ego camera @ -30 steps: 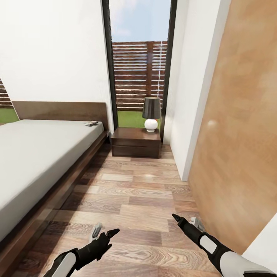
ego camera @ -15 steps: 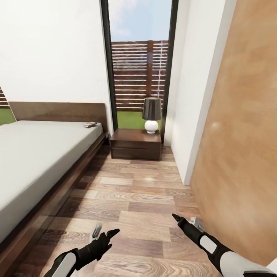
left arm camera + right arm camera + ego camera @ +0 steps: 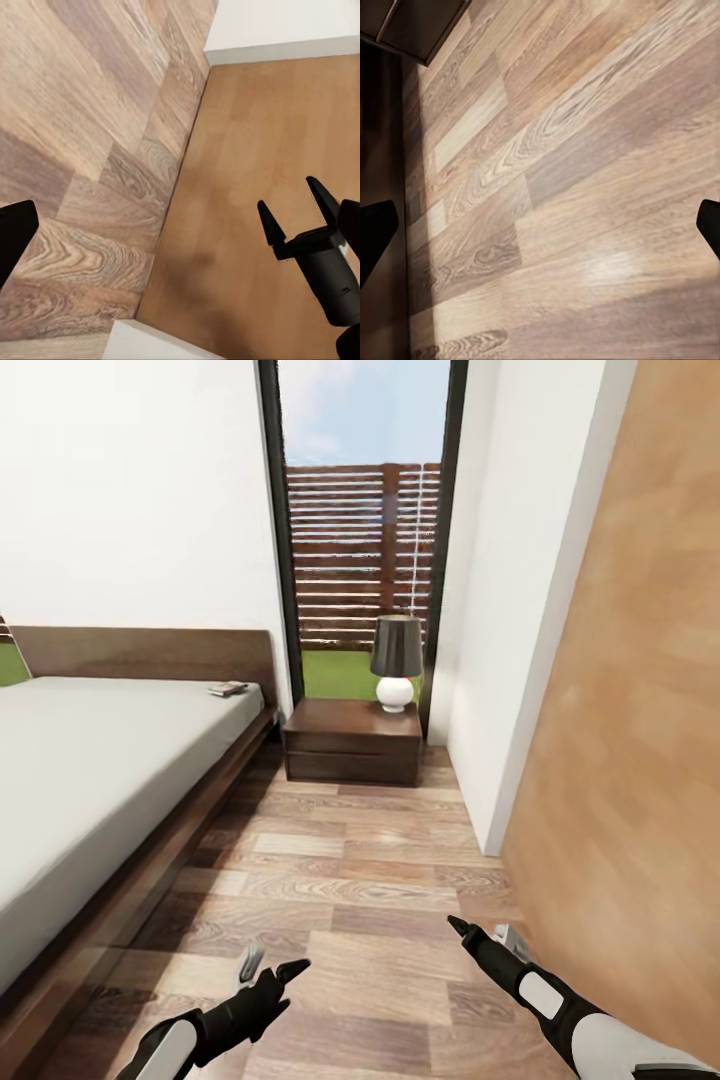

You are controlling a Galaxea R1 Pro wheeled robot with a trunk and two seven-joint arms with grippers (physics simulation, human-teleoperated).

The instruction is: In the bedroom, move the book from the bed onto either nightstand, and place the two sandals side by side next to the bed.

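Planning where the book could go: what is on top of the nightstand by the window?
On the nightstand stands a lamp with a dark shade and round white base, at its far right corner. The rest of the top looks bare. The drawers' contents are hidden.

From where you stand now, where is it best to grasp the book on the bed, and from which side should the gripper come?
The book lies flat on the mattress, near the headboard and the bed edge facing the nightstand. Probably best is to pinch that nearer edge from the aisle side, coming low, since a thin flat book gives little to hold from above. Both grippers, left gripper and right gripper, are far from it.
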